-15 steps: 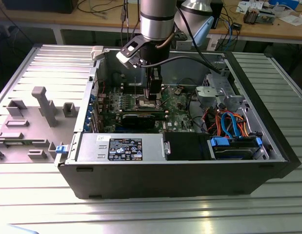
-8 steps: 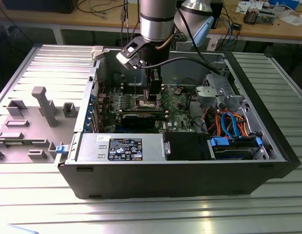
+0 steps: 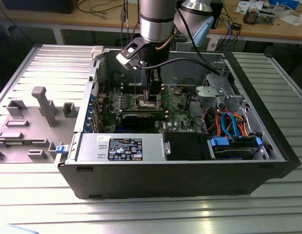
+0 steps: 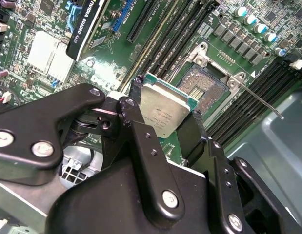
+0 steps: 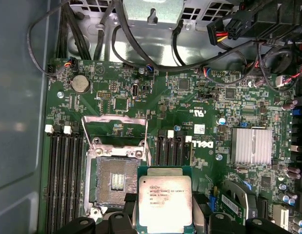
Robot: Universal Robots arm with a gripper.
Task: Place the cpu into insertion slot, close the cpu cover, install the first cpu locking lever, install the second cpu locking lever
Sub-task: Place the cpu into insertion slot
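Note:
My gripper (image 4: 164,113) is shut on the cpu (image 4: 163,111), a flat square chip with a silvery top, held by two opposite edges between the black fingers (image 4: 136,95). In the first wrist view the cpu (image 5: 164,202) hangs just beside the insertion slot (image 5: 114,180), apart from it and not over its dark centre. The insertion slot (image 4: 204,85) lies bare with its contact field showing. The cpu cover (image 5: 116,129) stands swung open at the slot's far side. A thin lever rod (image 4: 260,100) sticks out next to the slot. In the exterior view the gripper (image 3: 151,100) reaches down into the open computer case.
Long black memory slots (image 5: 63,180) run along one side of the socket. A black graphics card (image 3: 141,118) and a silver heat sink (image 5: 251,146) lie on the other side. Cables (image 3: 229,122) and a grey drive cage (image 3: 219,92) stand at the exterior view's right.

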